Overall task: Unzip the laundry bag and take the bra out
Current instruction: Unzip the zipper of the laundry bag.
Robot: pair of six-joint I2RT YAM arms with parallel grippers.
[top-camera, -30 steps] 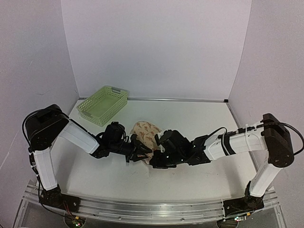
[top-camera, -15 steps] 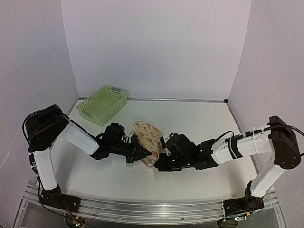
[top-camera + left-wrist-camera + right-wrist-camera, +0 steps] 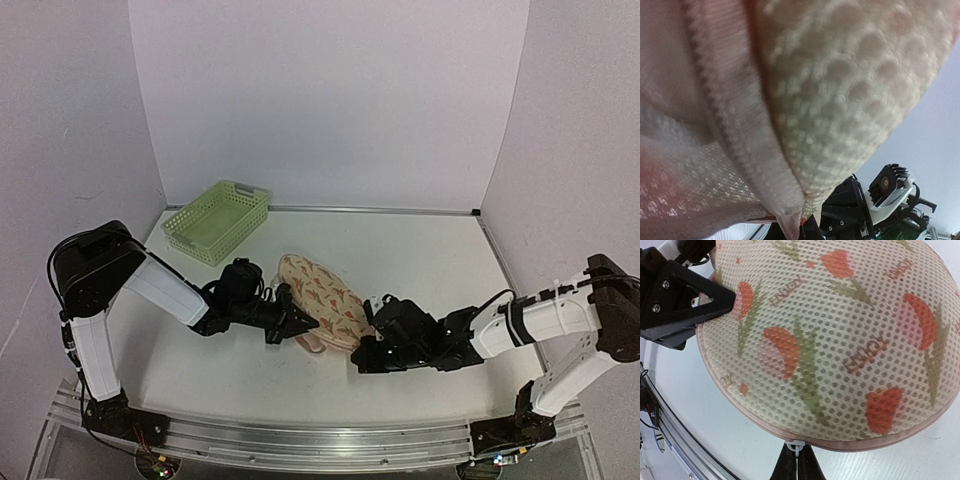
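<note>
Unzipping step, I judge: the bag (image 3: 323,295) sits mid-desk (image 3: 420,260) toward the near edge, left jaws clamped on its rim, right jaws clamped on the zip pull (image 3: 796,446), which next wants drawing steadily round the seam.

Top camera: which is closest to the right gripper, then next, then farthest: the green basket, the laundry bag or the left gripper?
From the right gripper:
1. laundry bag, right at its fingertips, just left of it.
2. left gripper, at the bag's opposite edge.
3. green basket, at the back left, near the wall.
</note>
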